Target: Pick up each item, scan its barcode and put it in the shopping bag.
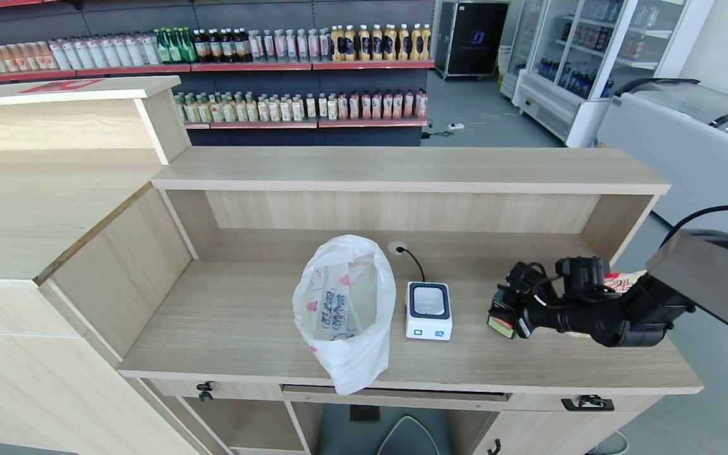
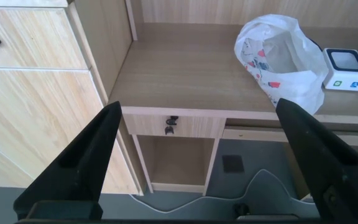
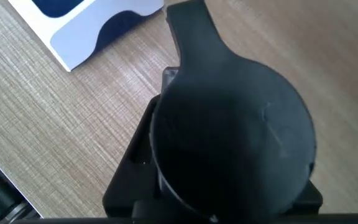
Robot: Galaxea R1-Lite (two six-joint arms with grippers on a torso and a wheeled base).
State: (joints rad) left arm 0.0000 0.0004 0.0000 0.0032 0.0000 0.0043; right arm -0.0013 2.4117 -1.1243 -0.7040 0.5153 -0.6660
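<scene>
A white plastic shopping bag [image 1: 345, 316] [image 2: 284, 56] stands open in the middle of the wooden counter [image 1: 237, 316]. Just to its right sits the white barcode scanner [image 1: 428, 309] [image 2: 347, 67], window up. My right gripper [image 1: 503, 316] hovers low over the counter, right of the scanner, with a small red and green thing at its tip. A black round shape [image 3: 229, 130] blocks the right wrist view, with a white and blue object [image 3: 86, 31] beyond it. A printed snack packet [image 1: 623, 279] lies behind the right arm. My left gripper [image 2: 197, 162] is open, off the counter's front left.
A raised shelf [image 1: 402, 169] overhangs the back of the counter, and a side wall [image 1: 124, 272] closes its left end. The scanner's cable runs to a hole [image 1: 397, 248]. Drawers with black handles [image 1: 585, 402] sit below the front edge. Bottle shelves and freezers stand behind.
</scene>
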